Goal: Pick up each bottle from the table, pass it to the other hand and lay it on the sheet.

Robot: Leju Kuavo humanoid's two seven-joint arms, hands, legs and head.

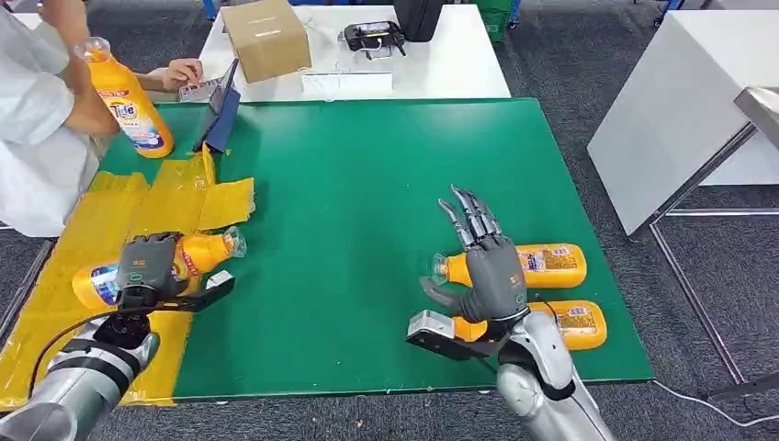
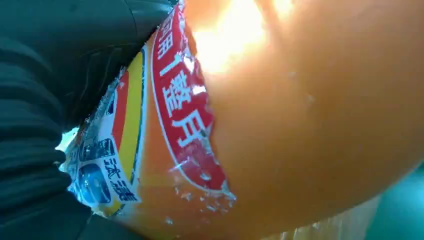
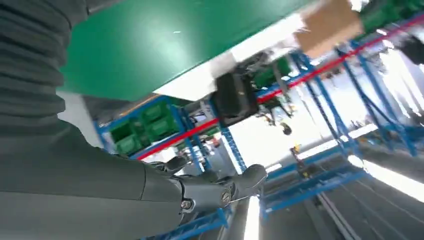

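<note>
My left hand (image 1: pixel 147 265) grips an orange bottle (image 1: pixel 204 252) that lies sideways over the yellow sheet (image 1: pixel 83 230), its neck pointing toward the green mat (image 1: pixel 367 184). In the left wrist view the bottle (image 2: pixel 300 125) presses close against the dark palm (image 2: pixel 40 100). My right hand (image 1: pixel 485 266) is open with its fingers stretched out, holding nothing. It hovers over the neck end of an orange bottle (image 1: pixel 549 265) lying on the mat. A second lying bottle (image 1: pixel 574 323) is just nearer, beside my right wrist. The right wrist view shows the thumb (image 3: pixel 220 192) spread free.
At the far left a person holds another orange bottle (image 1: pixel 129 101) upright near the mat's corner. Behind the mat a white table (image 1: pixel 459 64) carries a cardboard box (image 1: pixel 266 37) and a black device (image 1: pixel 372 37). Another white table (image 1: pixel 680 101) stands to the right.
</note>
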